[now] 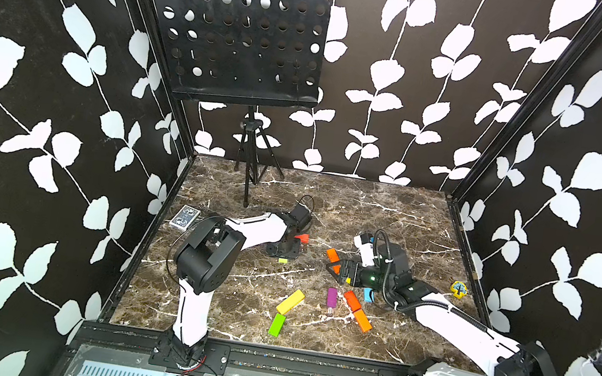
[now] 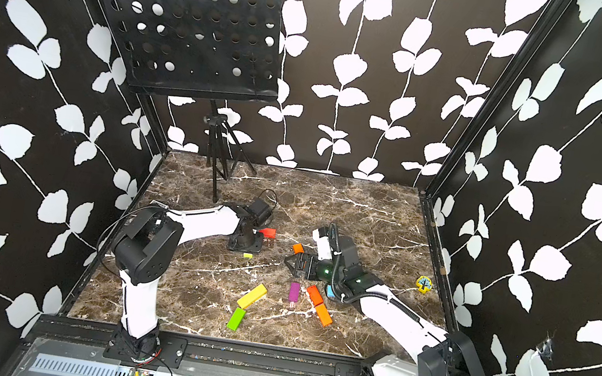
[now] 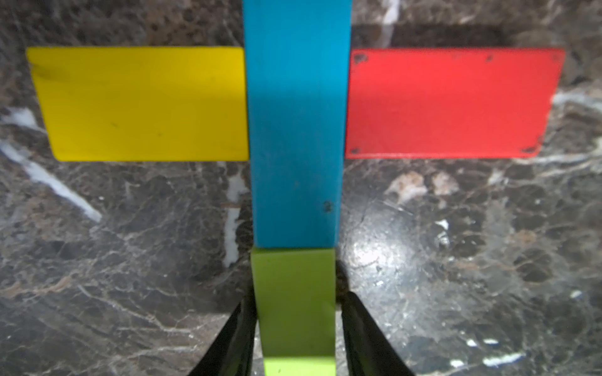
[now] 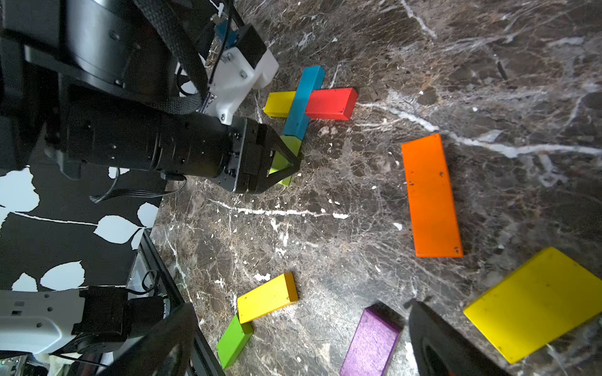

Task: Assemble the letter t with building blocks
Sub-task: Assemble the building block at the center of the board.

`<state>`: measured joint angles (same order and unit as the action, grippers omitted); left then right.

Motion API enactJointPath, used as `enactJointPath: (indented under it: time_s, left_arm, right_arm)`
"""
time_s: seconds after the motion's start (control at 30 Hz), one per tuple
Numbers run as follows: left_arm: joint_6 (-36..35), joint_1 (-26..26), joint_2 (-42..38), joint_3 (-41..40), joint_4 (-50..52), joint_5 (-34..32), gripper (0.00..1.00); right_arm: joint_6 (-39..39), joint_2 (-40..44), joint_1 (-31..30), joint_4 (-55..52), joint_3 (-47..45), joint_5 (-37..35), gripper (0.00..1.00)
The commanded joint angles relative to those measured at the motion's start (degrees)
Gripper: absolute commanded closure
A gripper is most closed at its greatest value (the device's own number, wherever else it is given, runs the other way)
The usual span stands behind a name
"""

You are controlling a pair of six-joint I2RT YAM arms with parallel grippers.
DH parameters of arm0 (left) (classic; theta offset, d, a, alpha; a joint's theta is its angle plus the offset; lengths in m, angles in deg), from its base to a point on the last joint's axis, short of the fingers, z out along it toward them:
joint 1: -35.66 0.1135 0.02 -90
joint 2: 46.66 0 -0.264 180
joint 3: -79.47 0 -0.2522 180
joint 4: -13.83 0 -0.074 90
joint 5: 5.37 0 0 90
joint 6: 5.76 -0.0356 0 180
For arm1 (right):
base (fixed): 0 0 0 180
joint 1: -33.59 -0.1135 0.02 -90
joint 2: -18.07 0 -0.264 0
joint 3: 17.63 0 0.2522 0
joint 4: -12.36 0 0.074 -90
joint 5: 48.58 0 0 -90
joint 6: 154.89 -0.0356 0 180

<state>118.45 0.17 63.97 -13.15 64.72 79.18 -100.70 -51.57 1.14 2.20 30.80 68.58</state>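
In the left wrist view a cyan block (image 3: 294,123) lies lengthwise with a yellow block (image 3: 140,104) and a red block (image 3: 449,104) butted against its sides. A lime green block (image 3: 293,293) touches its near end. My left gripper (image 3: 294,299) straddles that lime block, open, with thin gaps at both fingers. The right wrist view shows the same cross (image 4: 306,101) and left gripper (image 4: 286,159). My right gripper (image 1: 332,268) hovers open and empty beside an orange block (image 1: 332,254). Loose yellow (image 1: 290,301), lime (image 1: 277,325) and purple (image 1: 331,296) blocks lie nearer the front.
Two more orange bars (image 1: 357,312) and a cyan block (image 1: 368,295) lie by the right arm. A yellow tree token (image 1: 458,289) sits far right and a blue card box (image 1: 185,217) far left. A music stand on a tripod (image 1: 251,157) stands at the back.
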Motion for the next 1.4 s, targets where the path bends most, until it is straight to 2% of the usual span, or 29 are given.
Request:
enactJointPath:
  time_s: [0.0,0.93,1.37]
  left_arm:
    - [-0.8,0.5,1.9,-0.5,3.0,-0.8,0.54]
    - [-2.9,0.8,5.5,3.7,6.4,-3.5,0.58]
    - [-3.4,0.9,5.8,4.1,6.8,-3.5,0.52]
  right_arm:
    - [-0.2,1.4,0.4,1.8,-0.6,0.4,0.01]
    - [0.2,2.4,0.5,1.5,-1.2,0.5,0.01]
    - [0.3,4.0,0.6,0.7,-1.8,0.3,0.01]
